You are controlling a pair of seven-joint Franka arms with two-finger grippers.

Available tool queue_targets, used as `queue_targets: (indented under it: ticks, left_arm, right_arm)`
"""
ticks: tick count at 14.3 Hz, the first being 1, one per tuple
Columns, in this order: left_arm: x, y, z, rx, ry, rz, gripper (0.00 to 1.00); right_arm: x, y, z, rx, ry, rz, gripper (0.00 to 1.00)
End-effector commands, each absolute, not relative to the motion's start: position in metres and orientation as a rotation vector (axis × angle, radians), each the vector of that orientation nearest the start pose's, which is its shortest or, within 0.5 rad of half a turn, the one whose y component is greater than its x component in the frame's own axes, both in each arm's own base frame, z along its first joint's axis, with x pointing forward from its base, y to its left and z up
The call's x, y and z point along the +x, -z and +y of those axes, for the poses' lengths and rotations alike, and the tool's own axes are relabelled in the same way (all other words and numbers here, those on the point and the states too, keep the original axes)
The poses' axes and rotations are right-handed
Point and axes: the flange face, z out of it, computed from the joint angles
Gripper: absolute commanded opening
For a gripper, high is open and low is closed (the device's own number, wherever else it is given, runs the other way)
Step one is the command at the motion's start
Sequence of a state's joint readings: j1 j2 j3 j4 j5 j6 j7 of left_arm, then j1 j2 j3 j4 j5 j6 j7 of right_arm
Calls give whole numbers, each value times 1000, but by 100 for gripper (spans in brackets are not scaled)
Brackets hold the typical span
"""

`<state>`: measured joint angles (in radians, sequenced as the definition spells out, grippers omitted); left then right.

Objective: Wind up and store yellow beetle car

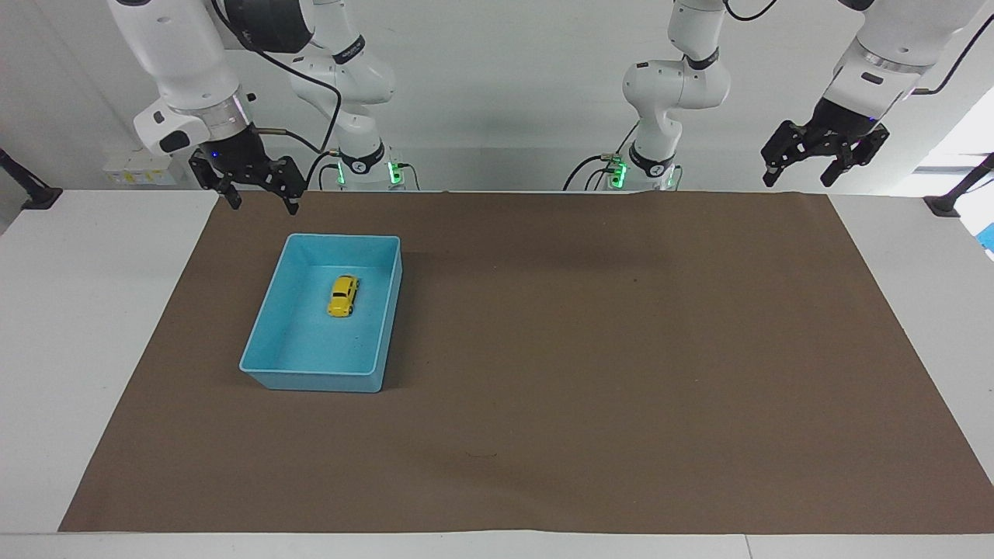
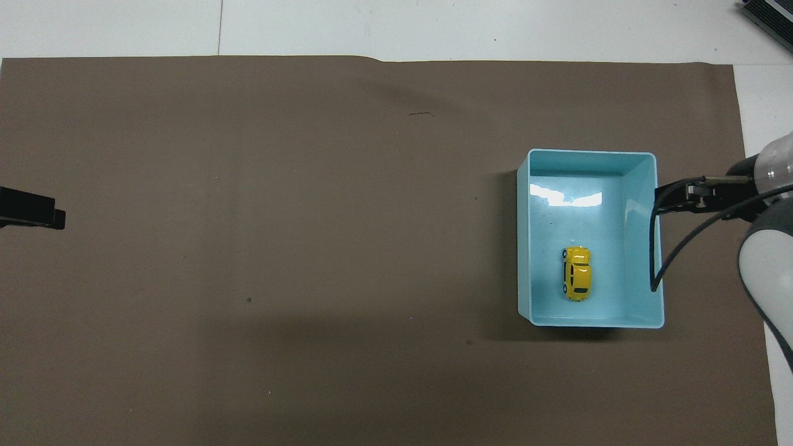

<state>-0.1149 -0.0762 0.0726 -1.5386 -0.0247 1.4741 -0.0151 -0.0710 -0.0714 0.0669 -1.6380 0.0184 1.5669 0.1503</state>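
White jointed arms; black two-finger grippers: right gripper [image 1: 260, 194], left gripper [image 1: 821, 164]; black cables; apparently green base lights.

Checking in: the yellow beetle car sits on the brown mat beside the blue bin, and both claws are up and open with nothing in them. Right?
Not quite. The yellow beetle car sits inside the blue bin, on its floor, not on the brown mat beside it; the overhead view shows it ringed by the bin's walls. The rest holds: the right claw and left claw are up, open and empty.
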Motion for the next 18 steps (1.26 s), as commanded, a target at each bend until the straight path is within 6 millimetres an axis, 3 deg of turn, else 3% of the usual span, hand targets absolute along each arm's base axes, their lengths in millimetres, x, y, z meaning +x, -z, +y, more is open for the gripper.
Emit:
queue_targets:
  ticks: [1,18]
  left_arm:
    - [513,-674,-20,-3169,16,50,100]
    - [513,-674,-20,-3167,16,50,100]
  right_arm:
    - [532,-631,2,-3102,-18,260,100]
    - [530,-630,0,-3115,-36,265,100]
